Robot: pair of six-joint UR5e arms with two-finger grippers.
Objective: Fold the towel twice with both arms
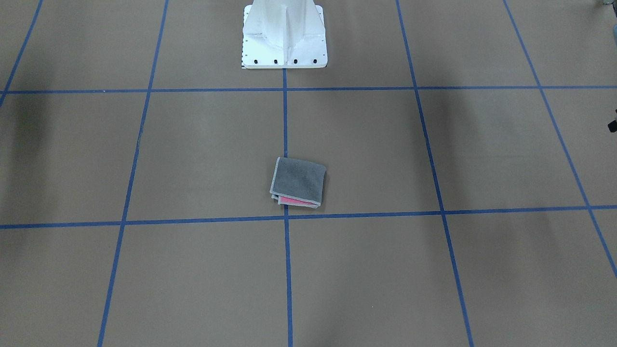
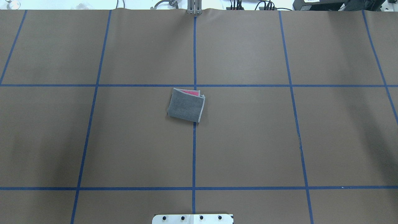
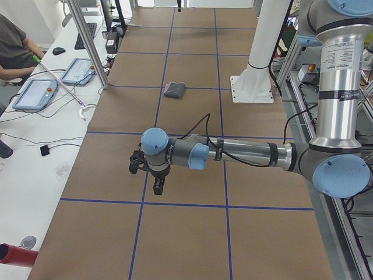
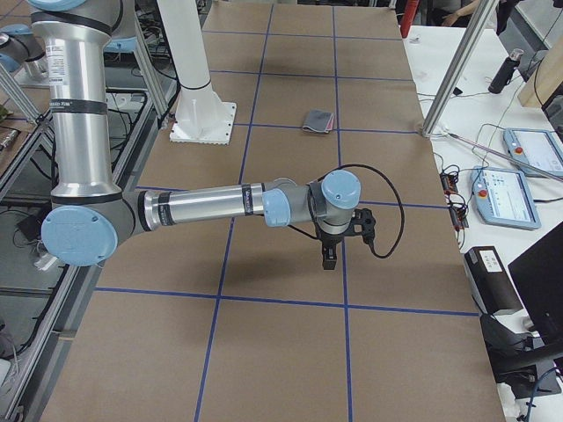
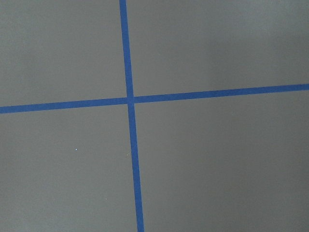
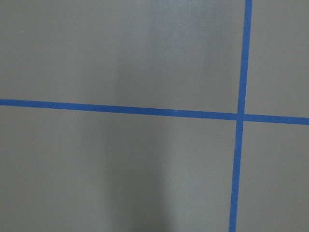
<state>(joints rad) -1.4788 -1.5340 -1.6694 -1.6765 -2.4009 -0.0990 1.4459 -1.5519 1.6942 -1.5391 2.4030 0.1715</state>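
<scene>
One brown-covered table [image 2: 248,140], ruled into squares by blue tape lines [image 2: 194,155], fills every view. Two robot arms reach out low above it from either side of one white pedestal [image 1: 284,36]. The left arm [image 3: 250,154] is seen only from the table's left end and the right arm [image 4: 202,204] mostly from its right end. Each lies stretched level near its own end, well apart from the cloth. The left gripper [image 3: 158,188] and the right gripper [image 4: 328,258] both point down above bare surface. Whether their jaws are open or closed cannot be told from these side views. Each wrist camera shows only one crossing of two tape lines. A single towel [image 2: 186,105] lies in the middle of the table, folded into a compact rectangle. Its dark grey face is up and a strip of pink shows at the layered edge away from the robot. It straddles the centre tape line, mostly on the robot's left of it, just on the robot's side of a cross line. Two tablets [image 3: 36,93] sit on the white bench beside the table, where one person [image 3: 14,49] is seated. One white label [image 3: 338,55] wraps the upright tube of each arm, its print too small to read.
</scene>
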